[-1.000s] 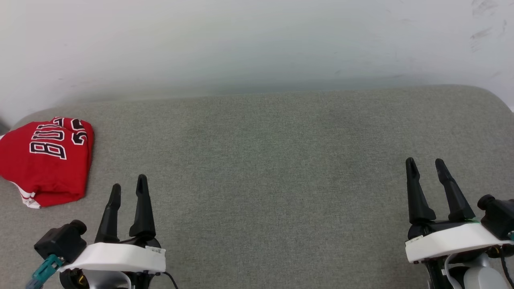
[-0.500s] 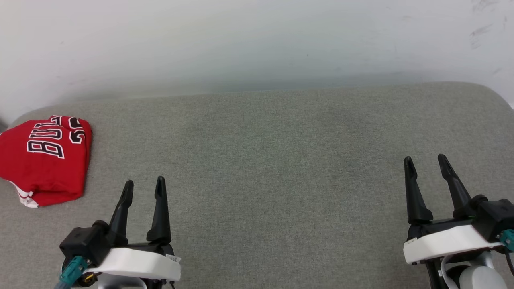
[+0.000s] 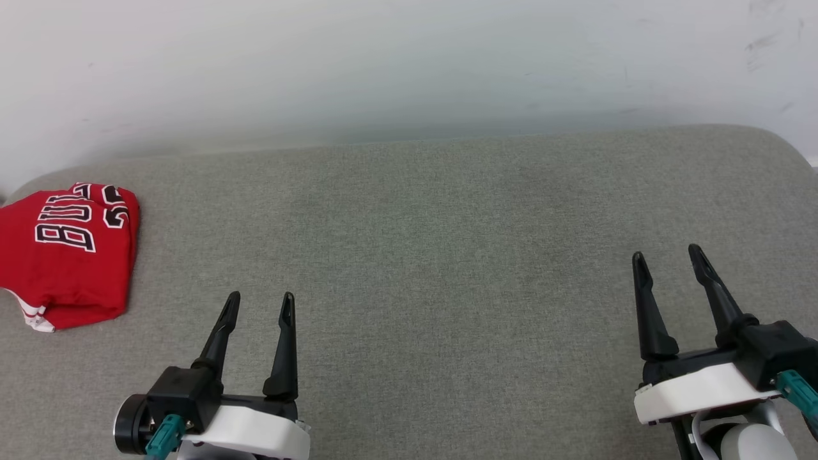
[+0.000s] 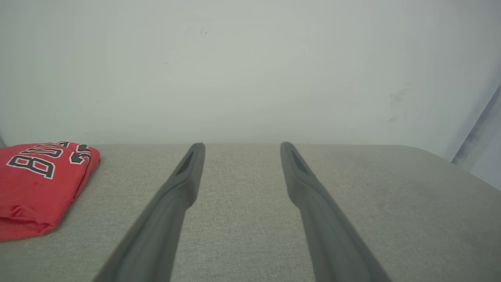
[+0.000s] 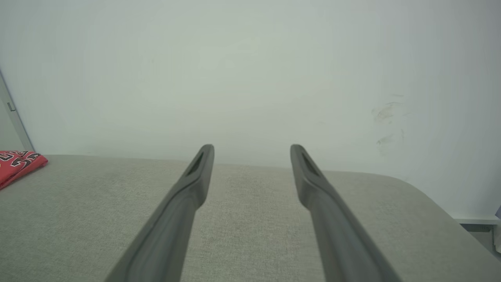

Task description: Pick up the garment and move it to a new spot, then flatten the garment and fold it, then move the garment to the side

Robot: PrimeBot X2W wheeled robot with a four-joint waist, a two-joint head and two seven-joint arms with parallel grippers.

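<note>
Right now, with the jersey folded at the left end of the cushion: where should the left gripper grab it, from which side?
Probably the thick folded edge of the garment that faces the left gripper, at its near corner. Come in low from the middle of the grey cushion, one finger under the stack: the layers bunch there and that side is open.

Grey fabric cushion (image 3: pixel 447 223), rounded corners; scuffed white wall (image 3: pixel 383 64) behind.

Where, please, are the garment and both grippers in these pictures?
garment (image 3: pixel 70 281): head view, plain red cloth beside the lettering.
left gripper (image 3: pixel 262 295): head view, midway between its fingertips.
right gripper (image 3: pixel 666 250): head view, midway between its fingertips.
</note>
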